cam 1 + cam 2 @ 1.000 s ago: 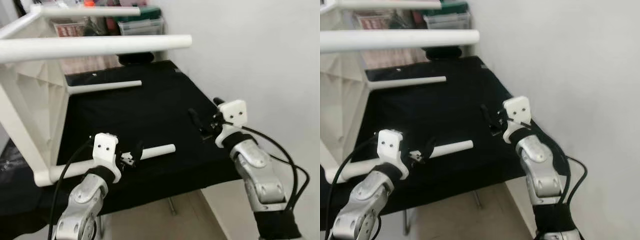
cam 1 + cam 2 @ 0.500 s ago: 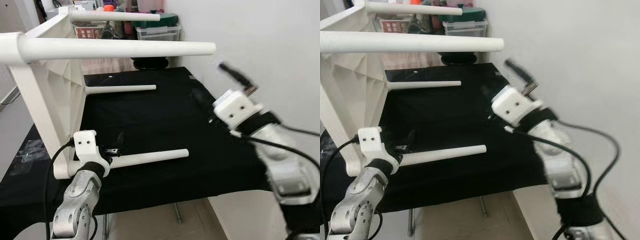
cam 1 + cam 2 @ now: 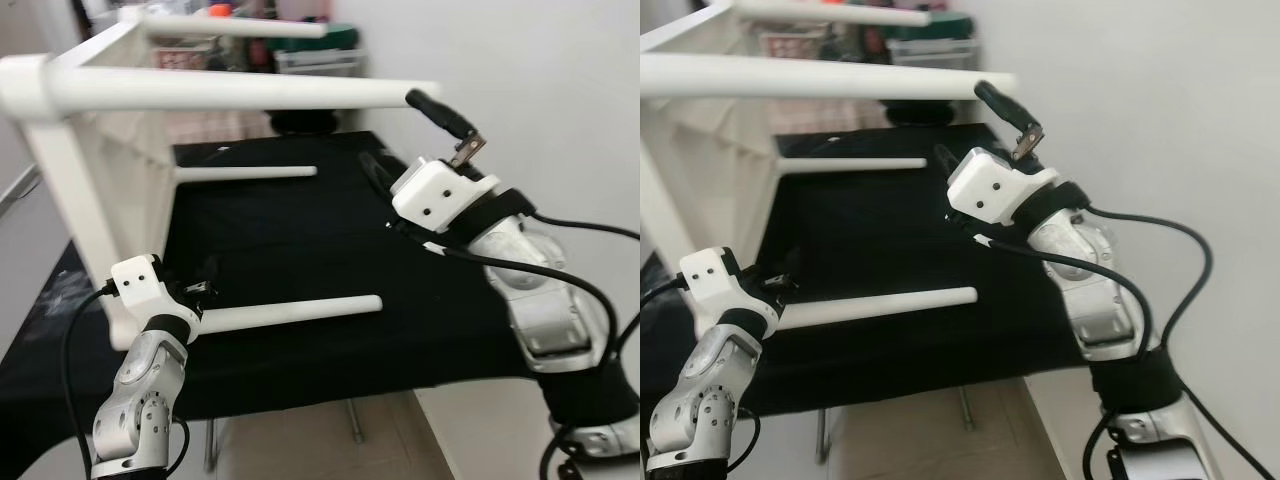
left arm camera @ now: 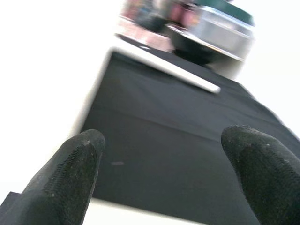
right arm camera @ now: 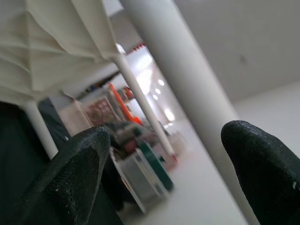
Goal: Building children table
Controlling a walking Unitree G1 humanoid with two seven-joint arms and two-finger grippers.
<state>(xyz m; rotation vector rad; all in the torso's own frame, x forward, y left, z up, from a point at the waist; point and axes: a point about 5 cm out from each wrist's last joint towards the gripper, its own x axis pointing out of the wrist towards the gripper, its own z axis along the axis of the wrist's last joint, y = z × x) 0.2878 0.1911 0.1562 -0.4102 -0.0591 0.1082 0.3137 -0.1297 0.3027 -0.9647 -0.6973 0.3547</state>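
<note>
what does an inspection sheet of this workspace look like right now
surface: black cloth-covered table, mostly bare.
job's things: white children's table lying on its side, four round legs pointing sideways.
clutter: nothing seen on the cloth.
grippers: left gripper open at the base of the lower near leg; right gripper open, raised by the tip of the upper near leg.
cables: black cables looping along both arms.
surroundings: white wall on the right; storage bins behind, blurred.
</note>
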